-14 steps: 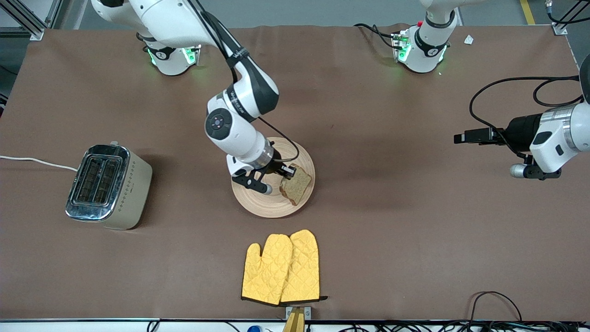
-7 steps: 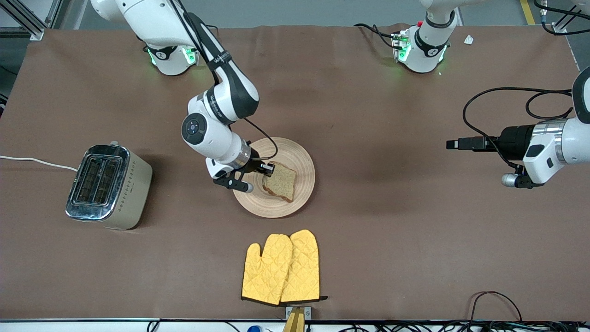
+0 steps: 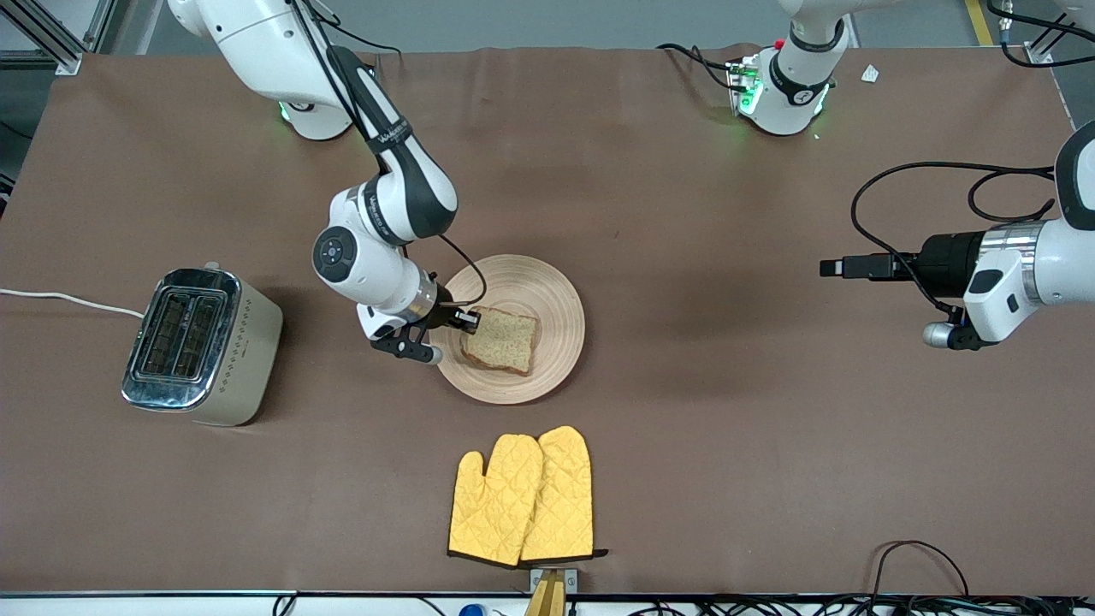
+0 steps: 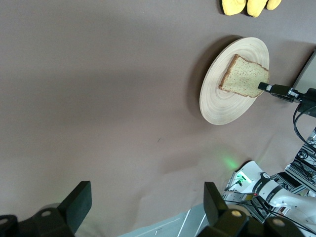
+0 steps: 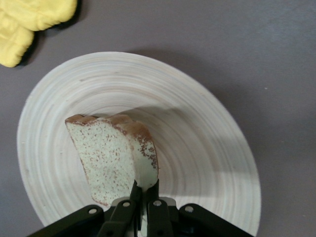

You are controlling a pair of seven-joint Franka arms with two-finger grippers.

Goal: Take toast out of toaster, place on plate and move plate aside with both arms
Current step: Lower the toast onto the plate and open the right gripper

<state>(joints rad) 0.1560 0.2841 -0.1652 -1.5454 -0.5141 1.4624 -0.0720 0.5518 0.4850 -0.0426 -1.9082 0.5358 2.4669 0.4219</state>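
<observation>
Over the plate: right end effector point(image 3: 466, 321), pinched shut on one edge of the toast point(image 3: 502, 340); in the right wrist view the slice point(image 5: 111, 153) runs straight out from its fingertips.
Toast: lies almost flat over the plate point(image 3: 556, 304), still gripped at the edge toward the toaster; from here I cannot tell whether its free end already rests on the wood.
Key relation: the slice stretches away from the right end effector toward the left arm's end of the tabletop point(image 3: 684, 428), long axis along the fingers' line, so I judge that letting go would drop it within the rim.
Plate: round, wooden, mid-tabletop, holding nothing but the toast.
Toaster point(image 3: 201, 346): toward the right arm's end, well apart from the plate; both slots look empty.
Left end effector point(image 3: 843, 268): waiting over bare tabletop toward the left arm's end, well apart from the plate, fingers point(image 4: 79, 205) spread wide and holding nothing.
Nearer arm: the right one by far; the left has a long reach to the plate.
Oven mitts point(image 3: 522, 498): yellow pair, nearer the front camera than the plate, untouched.
Stage: toast out and nearly set down; plate not yet moved aside.
</observation>
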